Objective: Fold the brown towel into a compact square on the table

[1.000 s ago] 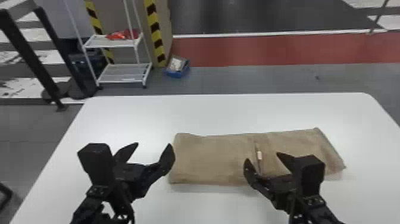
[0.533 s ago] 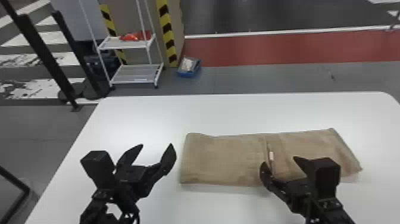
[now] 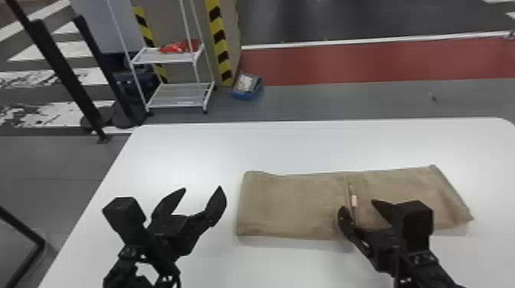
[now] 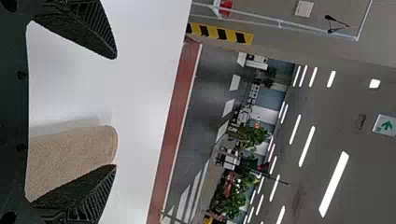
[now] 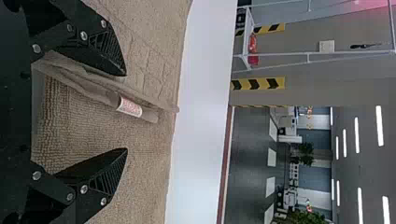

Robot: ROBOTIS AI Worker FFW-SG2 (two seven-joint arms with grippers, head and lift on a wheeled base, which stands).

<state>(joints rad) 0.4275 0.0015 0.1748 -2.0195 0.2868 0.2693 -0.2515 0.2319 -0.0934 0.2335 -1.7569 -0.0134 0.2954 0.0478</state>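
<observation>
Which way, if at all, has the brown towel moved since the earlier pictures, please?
No, the towel has not moved: in the head view it keeps its place relative to the table's far edge.

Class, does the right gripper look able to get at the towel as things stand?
Probably yes: the right gripper is open with its fingers at the towel's near side, and nothing seems to stand in the way.

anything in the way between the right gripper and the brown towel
Nothing visible is in the way. The right gripper sits open at the brown towel, with the small white label at the towel's layered edge showing near its fingertips.
</observation>
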